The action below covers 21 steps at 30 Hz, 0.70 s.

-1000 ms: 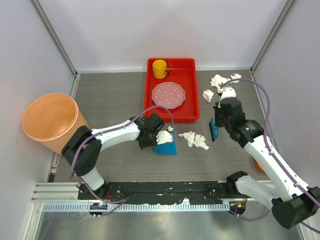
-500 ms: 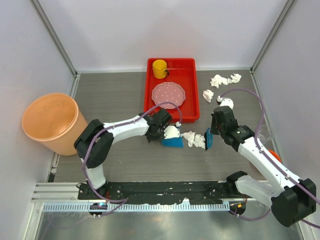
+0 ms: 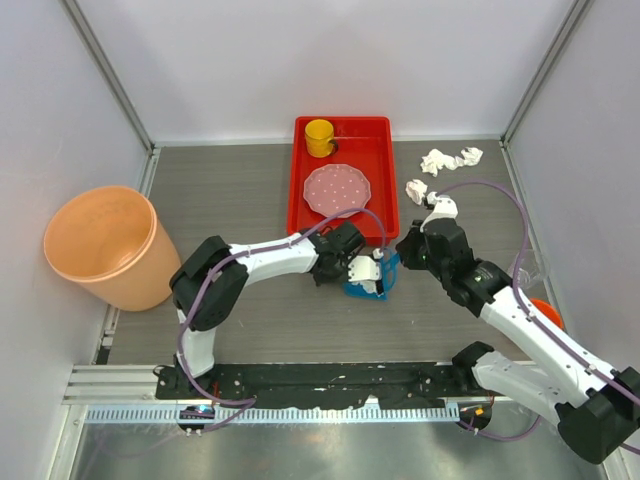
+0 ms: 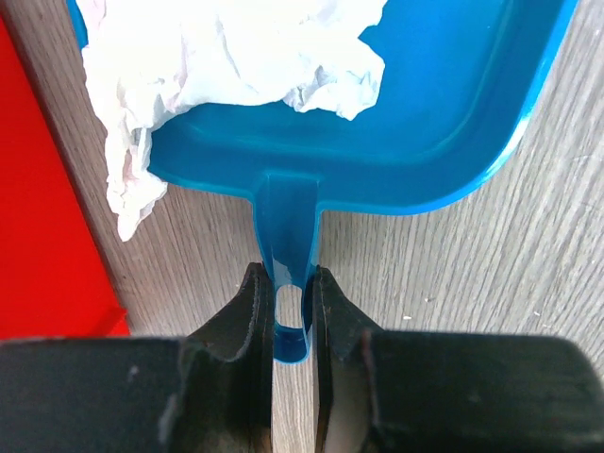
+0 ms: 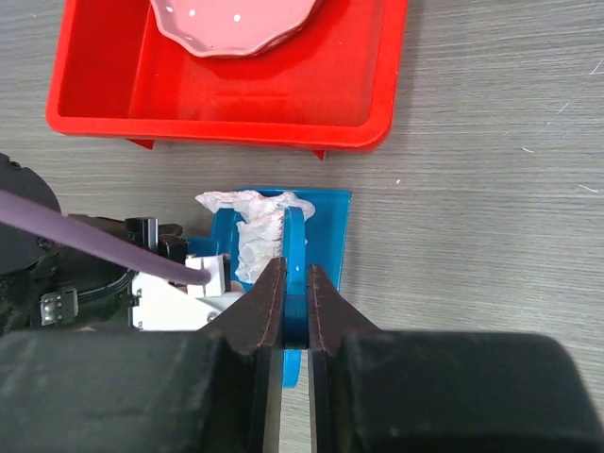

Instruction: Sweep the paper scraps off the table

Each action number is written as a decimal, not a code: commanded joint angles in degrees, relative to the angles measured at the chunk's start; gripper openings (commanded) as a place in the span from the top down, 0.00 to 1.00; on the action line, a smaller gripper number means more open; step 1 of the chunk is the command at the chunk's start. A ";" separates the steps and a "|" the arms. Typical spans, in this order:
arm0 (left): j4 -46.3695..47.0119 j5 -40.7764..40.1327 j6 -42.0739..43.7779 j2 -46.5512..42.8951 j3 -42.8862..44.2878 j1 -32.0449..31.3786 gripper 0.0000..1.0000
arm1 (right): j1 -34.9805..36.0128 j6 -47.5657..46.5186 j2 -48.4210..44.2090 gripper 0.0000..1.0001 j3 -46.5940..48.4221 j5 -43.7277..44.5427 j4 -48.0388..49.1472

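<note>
My left gripper (image 3: 347, 264) is shut on the handle of a blue dustpan (image 3: 366, 288) lying on the table (image 3: 230, 190). In the left wrist view my gripper (image 4: 286, 278) pinches that handle (image 4: 288, 226), and a crumpled paper scrap (image 4: 236, 47) lies in the pan and hangs over its left edge. My right gripper (image 3: 408, 254) is shut on a blue brush (image 5: 296, 236), set against the scrap (image 5: 253, 231) inside the dustpan (image 5: 330, 226). Three more paper scraps lie at the back right: one (image 3: 416, 190) near the tray, two (image 3: 436, 160) (image 3: 470, 155) by the wall.
A red tray (image 3: 385, 225) behind the dustpan holds a pink dotted plate (image 3: 337, 190) and a yellow cup (image 3: 320, 135). A large orange bucket (image 3: 100, 245) stands at the left edge. An orange object (image 3: 545, 315) lies at the right, partly hidden by my right arm.
My right gripper swept the brush leftward, pushing the paper scrap into the dustpan. My left gripper slid the dustpan to the right to meet it.
</note>
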 commanded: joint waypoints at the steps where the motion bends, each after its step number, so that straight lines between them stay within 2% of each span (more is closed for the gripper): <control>1: 2.79 1.58 -2.01 0.13 1.29 -0.11 1.00 | 0.11 1.65 -2.23 0.99 0.94 -0.58 1.22; 3: 4.89 1.67 -2.80 -1.35 -0.46 -0.11 1.00 | 0.11 1.21 -3.20 0.99 2.07 -0.41 0.25; 7: 9.55 4.92 -5.43 -4.61 -4.33 0.15 1.00 | 0.20 -2.74 -5.92 0.99 7.43 6.42 -7.72; 10: 14.03 10.26 -8.77 -5.76 -6.88 1.03 1.00 | 0.20 -7.66 -6.54 0.99 12.00 8.55 -11.61; 15: 15.36 12.48 -14.05 -3.74 -6.01 1.03 1.00 | 0.20 -10.65 -7.33 0.99 17.37 9.79 -14.08; 21: 16.68 14.58 -16.77 -7.77 -7.50 1.03 1.00 | 0.20 -13.03 -9.88 0.99 20.71 15.39 -15.84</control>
